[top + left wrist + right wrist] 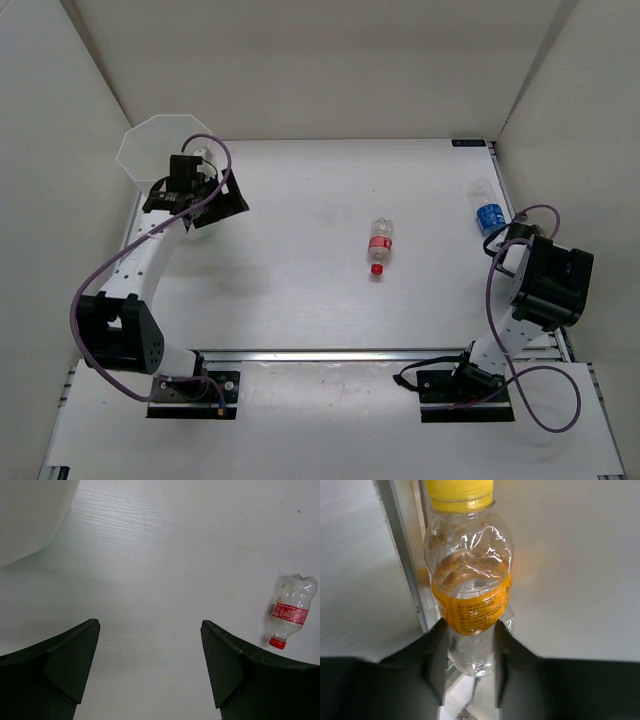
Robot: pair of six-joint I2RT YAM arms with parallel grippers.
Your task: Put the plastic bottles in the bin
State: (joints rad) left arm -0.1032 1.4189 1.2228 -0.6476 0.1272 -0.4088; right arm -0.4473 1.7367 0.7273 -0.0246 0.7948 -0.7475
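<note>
Orange-label bottle (470, 605), frame centre, noted clamped low on body by right gripper (468, 660); judged empty, light, thin-walled (crushable, slippery). Left gripper (150, 635) fingers apart, nothing held. Bin (150, 148) upper left.

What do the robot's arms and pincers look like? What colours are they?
The left arm and right arm are white tubes joined by chunky black joints. A purple cable loops along each one. Each stands on a black base plate. The left pincer and right pincer are black, each with two wedge-shaped fingers.
</note>
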